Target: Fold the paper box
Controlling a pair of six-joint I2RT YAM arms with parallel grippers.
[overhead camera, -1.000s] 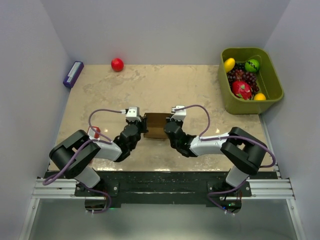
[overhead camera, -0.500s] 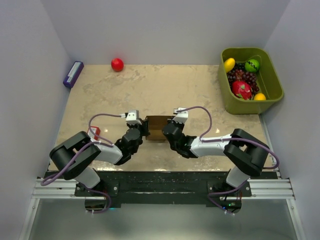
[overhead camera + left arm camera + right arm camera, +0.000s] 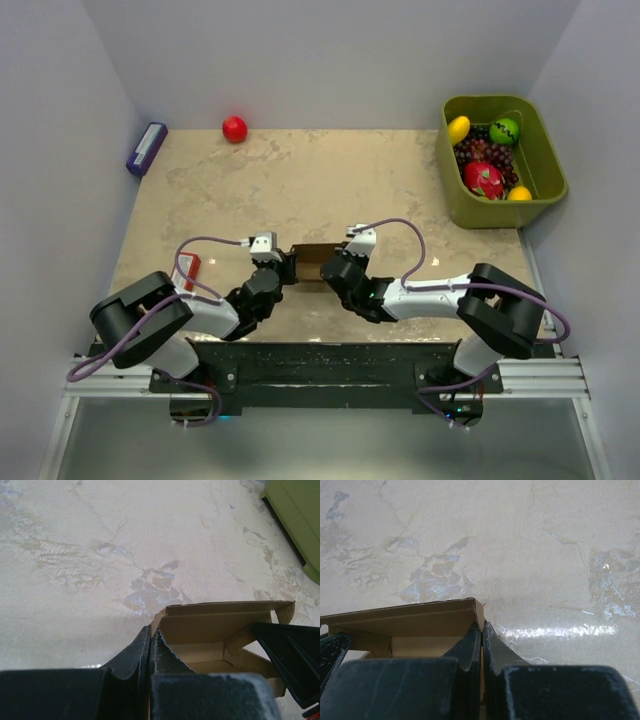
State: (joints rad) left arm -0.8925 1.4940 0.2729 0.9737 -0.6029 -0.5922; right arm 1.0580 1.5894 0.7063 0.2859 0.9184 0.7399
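Brown paper box point(image 3: 312, 262), lower centre of the top view, long axis running left to right between my arms; left jaws pinch its left wall, right jaws its right, equally near.

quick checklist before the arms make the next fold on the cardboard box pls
1. Left fingers pinched shut on a side wall of the small plain brown cardboard box: ok
2. Right fingers pinched shut on the opposite side wall: ok
3. Box fully folded: not ok, top open, inner flaps loose
4. Box bottom resting on the beige marbled table top: cannot tell
5. Flat red packet apart from the box: ok, it lies left of the left arm
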